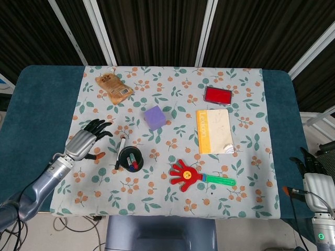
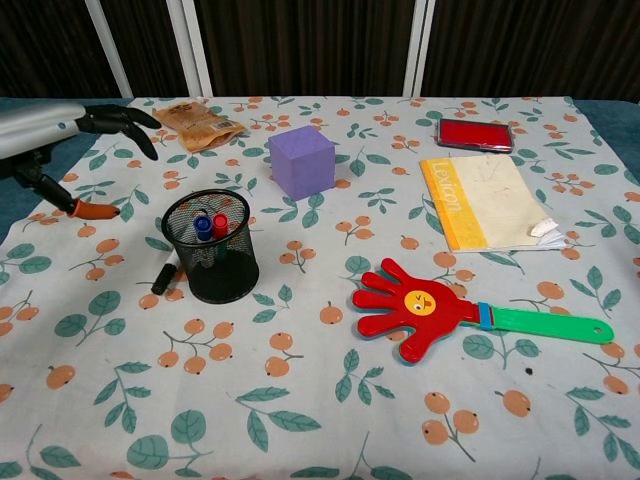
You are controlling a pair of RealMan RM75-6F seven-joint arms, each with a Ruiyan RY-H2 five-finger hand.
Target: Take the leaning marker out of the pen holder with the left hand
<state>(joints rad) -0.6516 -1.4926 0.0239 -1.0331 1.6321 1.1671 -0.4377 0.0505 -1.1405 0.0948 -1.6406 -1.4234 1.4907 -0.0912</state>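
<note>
Covering the middle of your surface [image 1: 44,99] is a floral cloth [image 1: 172,198]. Your left hand [image 1: 84,143] hovers over the cloth's left edge with its fingers [image 2: 125,118] spread apart and holding nothing. Your right hand [image 1: 312,168] hovers at the far right edge of the head view, off the cloth; you cannot tell how its fingers lie. A yellow notebook [image 1: 214,130] lies right of centre, with a red case [image 1: 218,95] beyond it. A red hand-shaped clapper [image 1: 201,177] with a green handle lies near the front. A purple cube [image 1: 155,117] stands at centre, and a brown snack packet [image 1: 114,87] lies at the far left corner. The black mesh pen holder [image 2: 211,246] stands upright left of centre, with a blue and a red marker still inside. The leaning marker [image 1: 120,152] is out of the holder: it lies flat on the cloth just beside the holder's left side, between the holder and your left hand, apart from the fingers.
</note>
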